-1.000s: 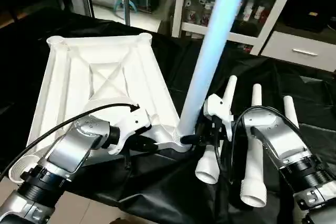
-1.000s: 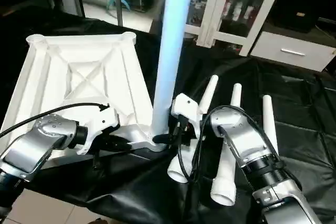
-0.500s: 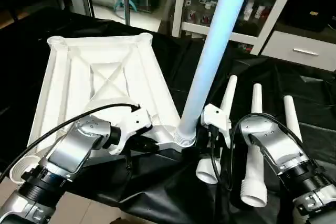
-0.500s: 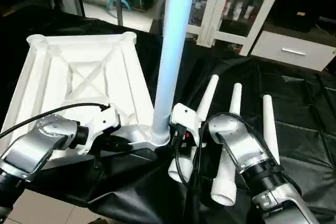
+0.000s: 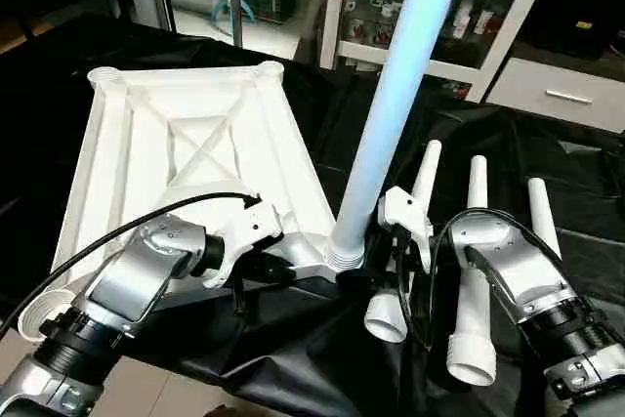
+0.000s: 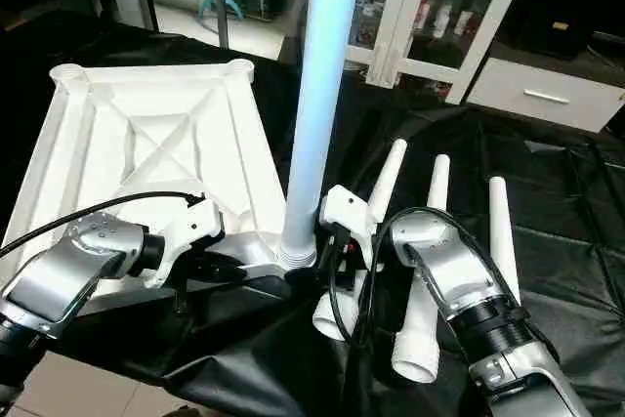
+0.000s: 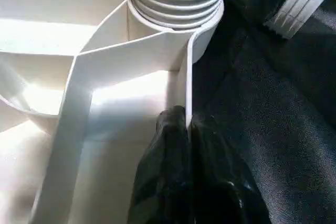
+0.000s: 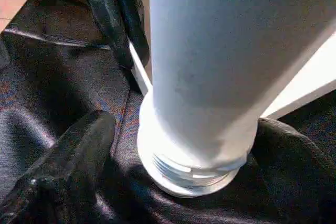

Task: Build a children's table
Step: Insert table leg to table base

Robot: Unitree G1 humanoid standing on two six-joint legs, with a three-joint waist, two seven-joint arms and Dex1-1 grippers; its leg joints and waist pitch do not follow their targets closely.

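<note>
A work surface draped in black cloth [image 5: 293, 339] is seen, with pale floor at its near left edge. Behind it, a white cabinet with glass doors [image 5: 469, 7] and a white drawer unit [image 5: 566, 95] are set against the room's far side.

The white tabletop [image 5: 195, 144] is laid ribbed side up on the cloth. One leg [image 5: 391, 114] is stood upright in the near right corner socket [image 7: 178, 19], its threaded base partly visible. Three more legs [image 5: 473, 271] are laid side by side to the right.

The tabletop's rim beside the socket is pinched by the left gripper [image 7: 188, 129]. The right gripper [image 8: 173, 145] is spread around the leg's base, apparently not touching it.

Compared with a second ago, the leg is tilted a little less, and the right gripper is drawn slightly back from it.
</note>
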